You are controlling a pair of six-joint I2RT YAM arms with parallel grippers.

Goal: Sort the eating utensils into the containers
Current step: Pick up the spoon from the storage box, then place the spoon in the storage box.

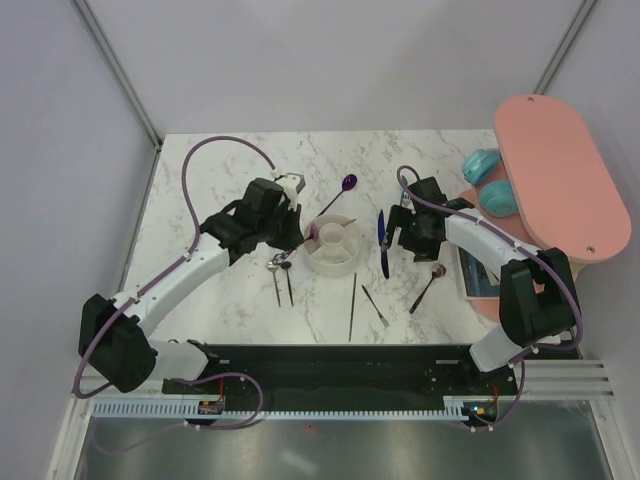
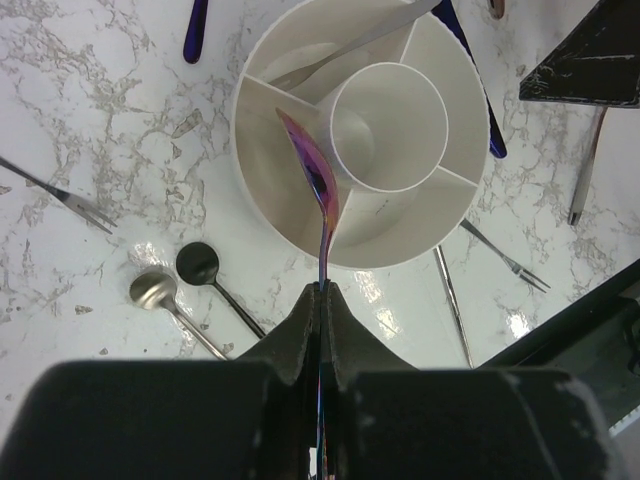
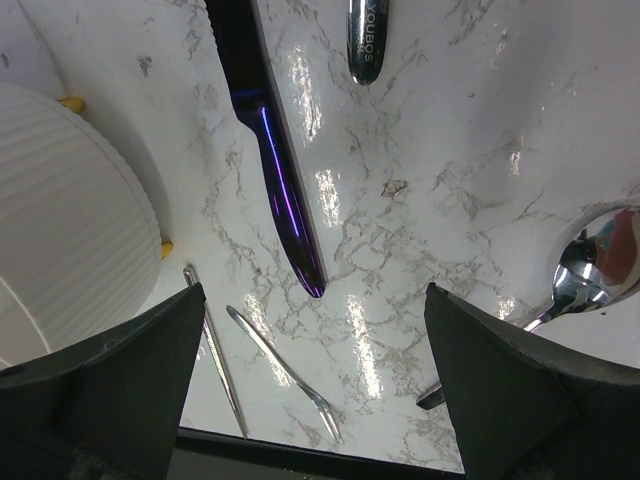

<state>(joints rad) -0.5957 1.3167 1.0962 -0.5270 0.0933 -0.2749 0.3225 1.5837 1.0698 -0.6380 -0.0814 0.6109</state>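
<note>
The white round holder [image 1: 340, 250] stands mid-table. My left gripper [image 1: 302, 237] is shut on an iridescent purple spoon [image 2: 318, 190] by its handle. The spoon's bowl hangs over a ring section of the holder [image 2: 270, 170]. One silver utensil [image 2: 340, 55] lies in another ring section. My right gripper [image 1: 396, 238] is open and empty, its fingertips [image 3: 120, 370] spread above a blue-purple knife [image 3: 285, 200] lying right of the holder. A small fork [image 3: 285, 375] and a stick [image 3: 215, 365] lie below the knife.
A silver spoon [image 2: 152, 290] and a black spoon [image 2: 198, 264] lie left of the holder, and a purple spoon [image 1: 344, 188] behind it. A dark spoon [image 1: 430, 285] lies to the right. The pink board [image 1: 560, 180] with teal objects [image 1: 490, 180] fills the far right.
</note>
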